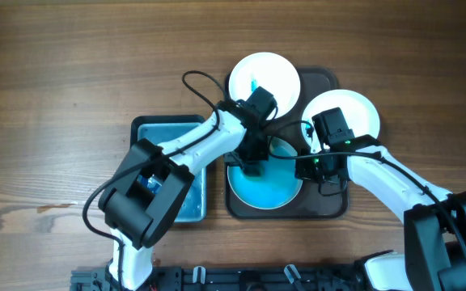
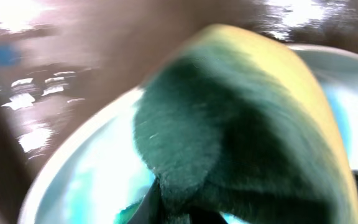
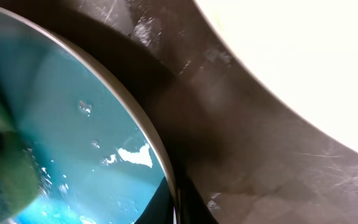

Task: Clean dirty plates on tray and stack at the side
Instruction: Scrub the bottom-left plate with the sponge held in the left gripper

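Starting on the left, the blue tub [image 1: 168,174] sits just beside the tray [image 1: 328,202], and the left arm reaches over it from the near edge, elbow bent, wrist tipped down onto the tray. The left gripper [image 1: 252,166] is clamped on the sponge [image 2: 241,124], green scrubby side with a yellow back. It's pressed onto the front plate [image 1: 269,190], which sits in the tray's near half and is flooded with blue across pretty much its whole face. So this looks like the scrubbing step on plate one, with nothing stacked at the side yet. The right arm comes in from the near right corner, forearm angled inward. The right gripper [image 1: 304,168] is closed at that plate's right rim, and in the wrist view it looks like the fingers pinch the edge to steady it, though they're barely in frame. Further back, the back plate [image 1: 273,73] hangs over the tray's far edge with a small blue smear near its middle. The right plate [image 1: 354,113] overlaps the tray's right edge and has a blue smear near its left edge. Next up is probably working the sponge around until the blue is gone, and that needs the right side to hold firm so the plate doesn't spin or slide. With that much liquid, slipping seems like the main risk.
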Controlling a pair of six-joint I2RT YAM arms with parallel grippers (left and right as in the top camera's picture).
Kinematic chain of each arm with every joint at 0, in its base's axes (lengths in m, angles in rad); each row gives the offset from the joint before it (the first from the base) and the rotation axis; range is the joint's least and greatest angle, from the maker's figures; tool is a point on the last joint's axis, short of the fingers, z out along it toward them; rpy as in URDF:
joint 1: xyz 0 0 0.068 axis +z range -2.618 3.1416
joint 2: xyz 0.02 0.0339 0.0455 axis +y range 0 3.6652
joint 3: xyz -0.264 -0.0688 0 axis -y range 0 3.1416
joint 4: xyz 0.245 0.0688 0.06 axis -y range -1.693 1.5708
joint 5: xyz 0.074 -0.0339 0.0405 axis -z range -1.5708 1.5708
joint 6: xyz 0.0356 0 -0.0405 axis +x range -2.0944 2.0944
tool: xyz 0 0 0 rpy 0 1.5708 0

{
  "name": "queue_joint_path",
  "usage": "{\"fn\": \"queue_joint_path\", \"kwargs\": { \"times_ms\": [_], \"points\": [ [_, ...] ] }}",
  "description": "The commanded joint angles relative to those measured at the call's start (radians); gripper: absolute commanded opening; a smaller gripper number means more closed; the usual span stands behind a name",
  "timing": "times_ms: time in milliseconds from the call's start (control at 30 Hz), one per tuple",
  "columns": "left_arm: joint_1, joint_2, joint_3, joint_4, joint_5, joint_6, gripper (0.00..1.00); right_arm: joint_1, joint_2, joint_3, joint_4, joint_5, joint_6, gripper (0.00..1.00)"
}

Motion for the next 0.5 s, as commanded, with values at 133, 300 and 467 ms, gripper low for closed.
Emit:
{"fn": "queue_joint_path", "kwargs": {
  "times_ms": [133, 300, 467],
  "points": [
    [-0.113, 0.032, -0.024, 0.085, 0.18, 0.0, 0.06, -0.004, 0.022, -0.014, 0.004, 0.056, 0.003, 0.04],
    [-0.11, 0.032, -0.024, 0.078, 0.288, -0.016, 0.08, -0.004, 0.022, -0.014, 0.004, 0.056, 0.004, 0.04],
    [-0.108, 0.032, -0.024, -0.006, 0.241, -0.016, 0.04, -0.004, 0.022, -0.014, 0.004, 0.056, 0.005, 0.04]
  ]
}}
